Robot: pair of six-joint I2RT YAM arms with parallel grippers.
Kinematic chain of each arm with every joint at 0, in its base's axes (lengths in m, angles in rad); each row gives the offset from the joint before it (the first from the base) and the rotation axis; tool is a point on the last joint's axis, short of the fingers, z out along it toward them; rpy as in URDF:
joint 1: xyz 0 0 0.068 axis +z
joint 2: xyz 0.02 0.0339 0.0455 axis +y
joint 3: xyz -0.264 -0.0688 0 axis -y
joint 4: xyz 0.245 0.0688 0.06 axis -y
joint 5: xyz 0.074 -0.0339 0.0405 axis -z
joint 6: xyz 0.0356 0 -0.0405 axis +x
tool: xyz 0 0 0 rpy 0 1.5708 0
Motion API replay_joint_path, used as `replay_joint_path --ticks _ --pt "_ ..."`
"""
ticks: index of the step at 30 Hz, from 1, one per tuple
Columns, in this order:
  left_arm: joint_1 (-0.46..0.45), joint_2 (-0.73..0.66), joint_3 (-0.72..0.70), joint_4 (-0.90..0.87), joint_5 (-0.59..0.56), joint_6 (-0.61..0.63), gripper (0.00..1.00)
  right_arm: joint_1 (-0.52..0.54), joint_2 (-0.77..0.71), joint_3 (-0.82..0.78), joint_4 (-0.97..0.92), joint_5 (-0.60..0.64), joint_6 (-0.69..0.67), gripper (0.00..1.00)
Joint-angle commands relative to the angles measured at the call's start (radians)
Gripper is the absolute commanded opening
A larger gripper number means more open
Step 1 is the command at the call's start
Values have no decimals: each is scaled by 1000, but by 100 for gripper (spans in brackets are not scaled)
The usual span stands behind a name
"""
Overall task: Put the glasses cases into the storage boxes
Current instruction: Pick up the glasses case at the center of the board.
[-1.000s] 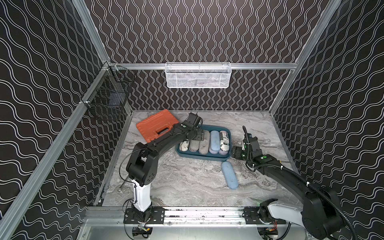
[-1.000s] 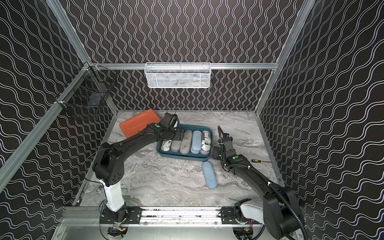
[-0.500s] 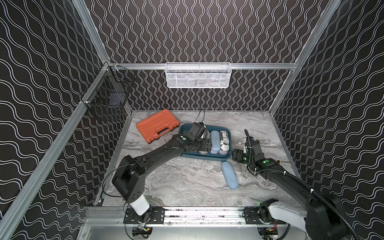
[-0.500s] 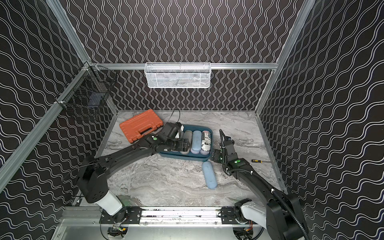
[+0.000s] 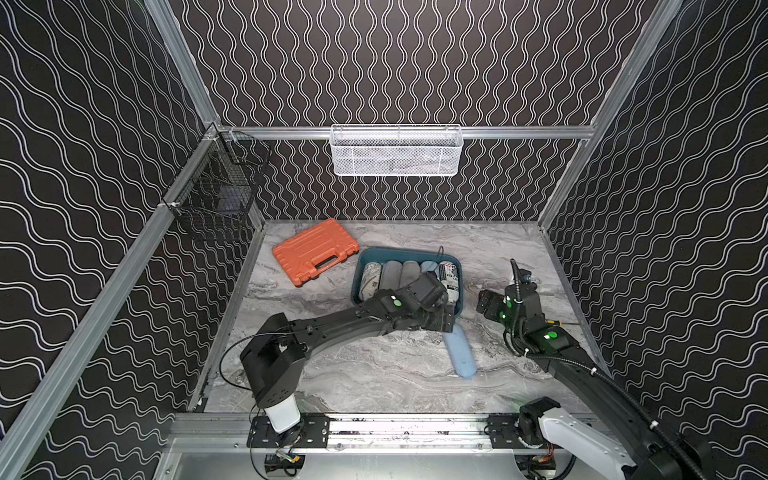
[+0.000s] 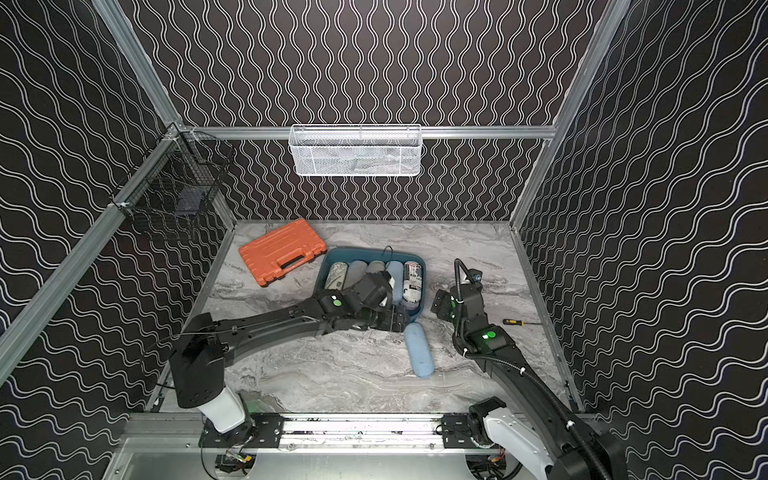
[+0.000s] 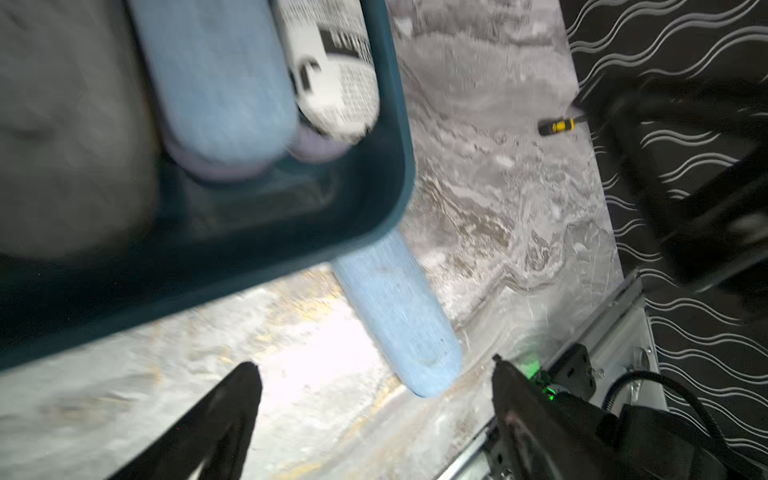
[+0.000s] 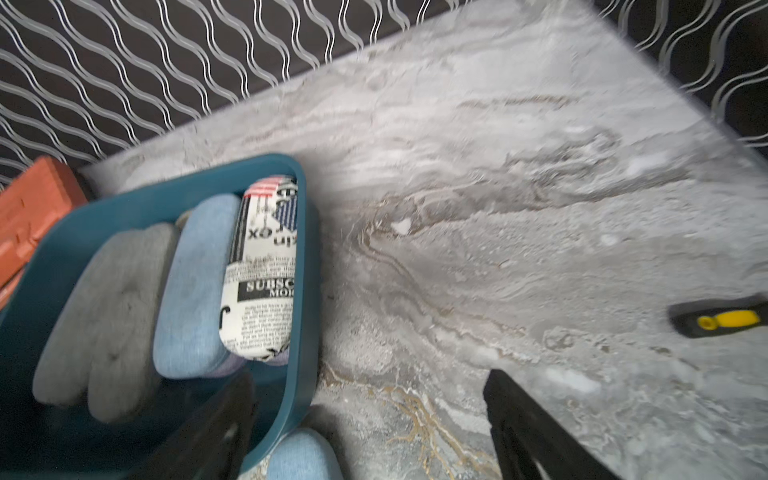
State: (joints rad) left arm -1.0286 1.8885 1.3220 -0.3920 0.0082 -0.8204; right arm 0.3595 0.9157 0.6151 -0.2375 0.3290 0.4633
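The dark teal storage box (image 5: 409, 250) holds several glasses cases side by side: map-print (image 5: 371, 278), grey (image 5: 390, 276), light blue (image 8: 195, 286) and newspaper-print (image 8: 262, 282), with lilac (image 7: 316, 145) showing beneath. One more light blue case (image 5: 461, 353) lies on the table, its far end by the box's near right corner. My left gripper (image 5: 445, 320) hovers over that corner, open and empty; the loose case (image 7: 399, 316) lies just ahead of its fingers. My right gripper (image 5: 484, 301) stands open and empty just right of the box.
An orange tool case (image 5: 315, 250) lies left of the box. A yellow-and-black screwdriver (image 6: 515, 322) rests by the right wall. A white mesh basket (image 5: 397, 150) hangs on the back wall and a black wire basket (image 5: 220, 195) on the left wall.
My left arm has swung from the box's far left end across to its near right corner, and its jaws have spread wider. The right gripper has opened slightly and moved a little up and to the right.
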Motion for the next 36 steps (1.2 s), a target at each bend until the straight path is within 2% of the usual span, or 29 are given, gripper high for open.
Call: replay_joint_path --ticks 1,8,14,18,29,36 --pt "-35 33 22 32 -51 -123 92 -1 -22 8 -27 63 20 88" --pt "-91 113 50 32 -82 -257 95 -2 -53 15 -27 77 10 89" --pt "-112 191 79 31 -65 -356 96 -4 -86 8 -32 82 1 89" --pt "-129 228 121 -10 -105 -376 96 -4 -101 0 -34 83 -2 89" --pt "-129 332 193 -55 -101 -449 96 -6 -106 -12 -20 68 -13 89" --pt "-129 382 241 -77 -88 -442 96 -7 -111 -18 -15 64 -17 89"
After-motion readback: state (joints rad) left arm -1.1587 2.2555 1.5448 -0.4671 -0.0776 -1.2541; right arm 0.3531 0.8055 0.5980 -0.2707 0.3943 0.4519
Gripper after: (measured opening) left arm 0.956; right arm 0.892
